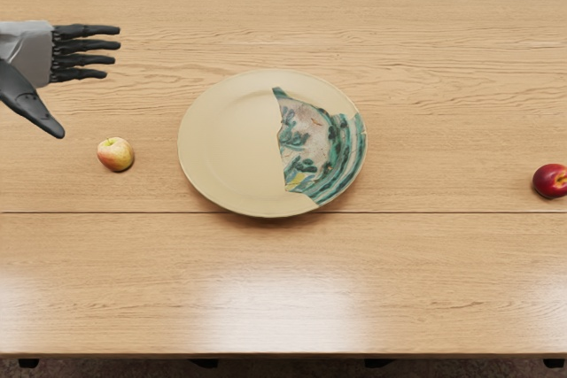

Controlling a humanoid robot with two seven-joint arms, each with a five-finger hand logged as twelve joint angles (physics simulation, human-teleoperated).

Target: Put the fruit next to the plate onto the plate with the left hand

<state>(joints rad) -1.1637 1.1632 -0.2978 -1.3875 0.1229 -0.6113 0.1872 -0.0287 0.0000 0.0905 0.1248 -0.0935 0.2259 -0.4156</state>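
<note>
A small yellow-red apple [115, 154] lies on the wooden table just left of a cream plate [230, 143] that has a green patterned patch on its right half. My left hand [71, 68] hovers at the left edge, above and to the left of the apple, fingers straight and spread, thumb pointing down toward the table, holding nothing. A clear gap separates the hand from the apple. A second, redder fruit [550, 181] sits far to the right, well away from the plate. The right arm does not show.
The wooden table [283, 289] has a seam running across it just below the plate. A teal wall runs along the far edge. The front half of the table holds no objects.
</note>
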